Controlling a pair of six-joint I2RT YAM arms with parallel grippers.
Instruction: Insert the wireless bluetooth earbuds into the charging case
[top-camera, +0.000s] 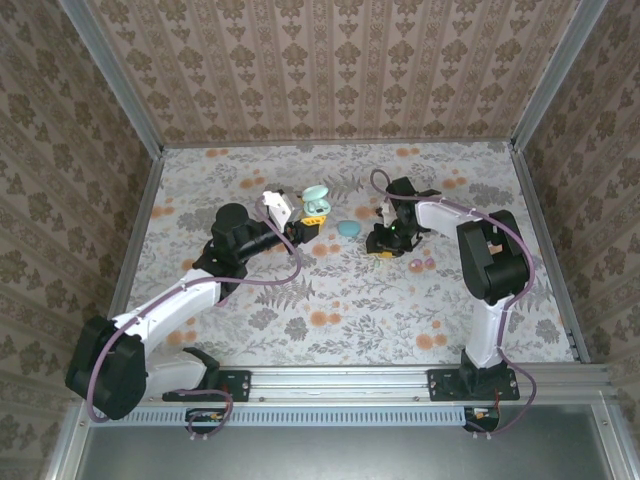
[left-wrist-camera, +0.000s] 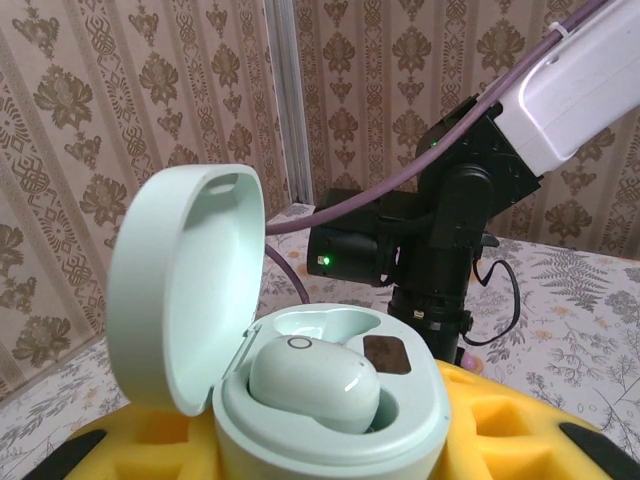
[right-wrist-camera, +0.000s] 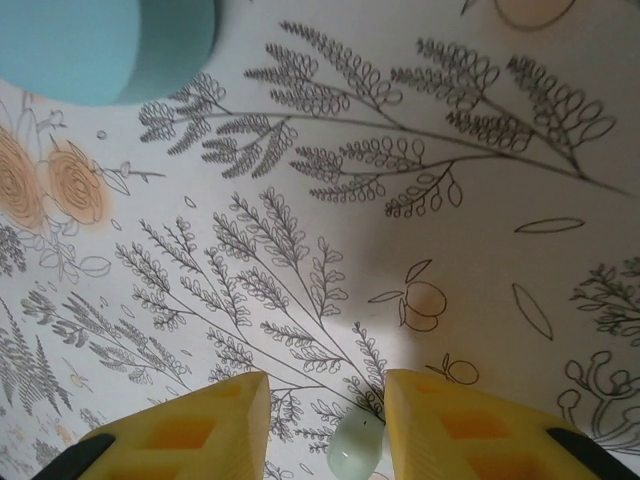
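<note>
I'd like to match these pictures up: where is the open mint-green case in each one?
Top external: the mint case sits at the back of the table, just left of centre.
Left wrist: the mint case fills the lower middle, lid open leftward, one bud seated.
Right wrist: the blue lump top left looks like another case; a mint earbud lies at the bottom edge.
Shared landmark: the flowered tablecloth.

- Left gripper (top-camera: 306, 226) gripped an open mint charging case (top-camera: 316, 203).
- Teal oval case (top-camera: 349, 228) lay on the floral table (top-camera: 330, 320), between the two grippers.
- Right gripper (top-camera: 383, 243) pointed down just beside it.
- Small pink buds (top-camera: 419, 264) lay near the right arm (top-camera: 495, 260).
</note>
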